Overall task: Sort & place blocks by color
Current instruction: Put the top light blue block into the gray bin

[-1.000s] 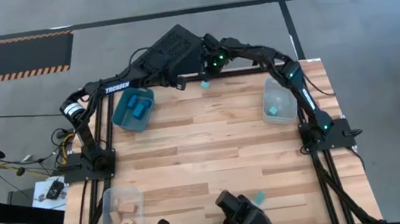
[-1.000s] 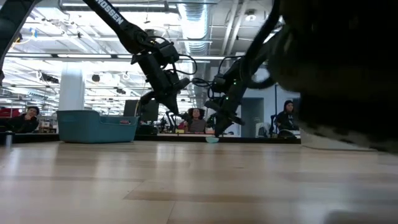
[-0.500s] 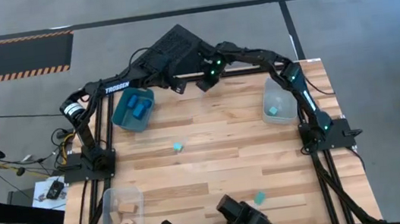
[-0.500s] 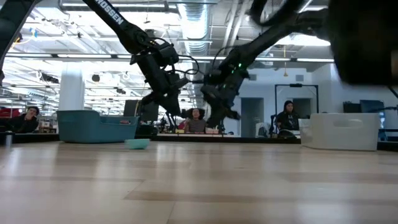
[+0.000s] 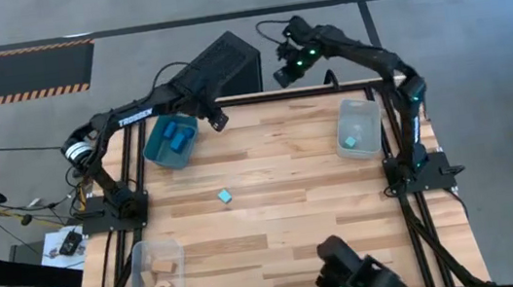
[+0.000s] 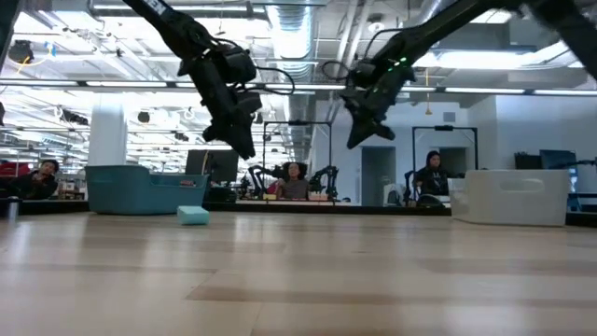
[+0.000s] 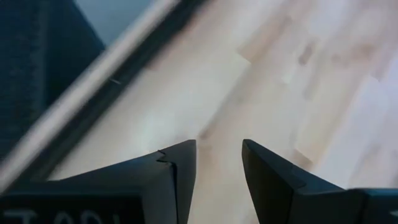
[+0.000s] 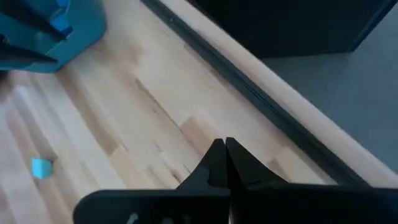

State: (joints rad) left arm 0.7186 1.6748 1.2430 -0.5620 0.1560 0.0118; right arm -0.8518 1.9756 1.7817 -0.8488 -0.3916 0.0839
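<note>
A light cyan block (image 5: 226, 196) lies flat on the wooden table near its middle; it also shows in the low view (image 6: 193, 215) and in the right wrist view (image 8: 41, 168). My left gripper (image 5: 217, 121) hangs open above the far part of the table, next to the teal bin (image 5: 170, 139), with nothing between its fingers (image 7: 217, 149). My right gripper (image 5: 283, 77) is shut and empty, high up over the table's far edge (image 8: 225, 149). Dark blue blocks (image 5: 175, 137) lie in the teal bin.
A clear bin (image 5: 358, 131) at the far right holds a cyan block (image 5: 350, 139). Another clear bin (image 5: 155, 274) at the near left holds tan blocks. A black box (image 5: 225, 64) stands beyond the far edge. A dark object (image 5: 356, 278) juts over the near edge.
The cyan block that lay at the far edge below my right gripper has shot across the table to its middle, where it lies now. My right gripper has risen and drawn back beyond the far edge, still shut. My left gripper has risen a little toward the teal bin.
</note>
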